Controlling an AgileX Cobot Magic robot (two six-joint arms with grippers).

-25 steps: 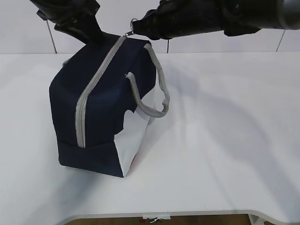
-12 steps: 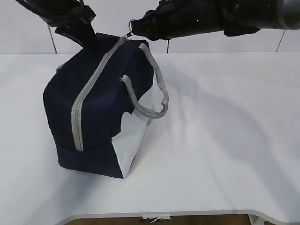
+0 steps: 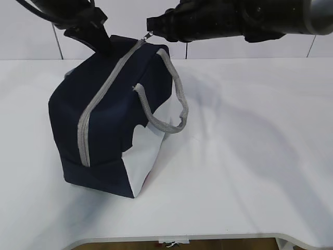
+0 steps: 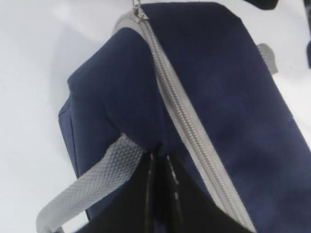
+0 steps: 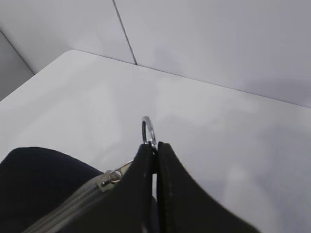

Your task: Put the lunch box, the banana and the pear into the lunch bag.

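The navy lunch bag point(image 3: 112, 114) stands on the white table, its grey zipper strip point(image 3: 101, 94) closed along the top. My left gripper point(image 3: 99, 42) is shut on a fold of the bag's fabric point(image 4: 146, 131) at the far top, next to a grey handle point(image 4: 97, 182). My right gripper point(image 3: 152, 30) is shut on the metal ring pull point(image 5: 148, 130) at the zipper's far end point(image 5: 112, 175). The other grey handle point(image 3: 169, 99) hangs over the white side panel point(image 3: 143, 161). The lunch box, the banana and the pear are out of view.
The white table point(image 3: 250, 156) runs to the right and front of the bag, with its front edge near the bottom of the exterior view. A white panelled wall point(image 3: 130, 21) stands behind.
The left arm has barely moved, and the bag looks much the same. The right gripper stays on the ring pull at the zipper's far end.
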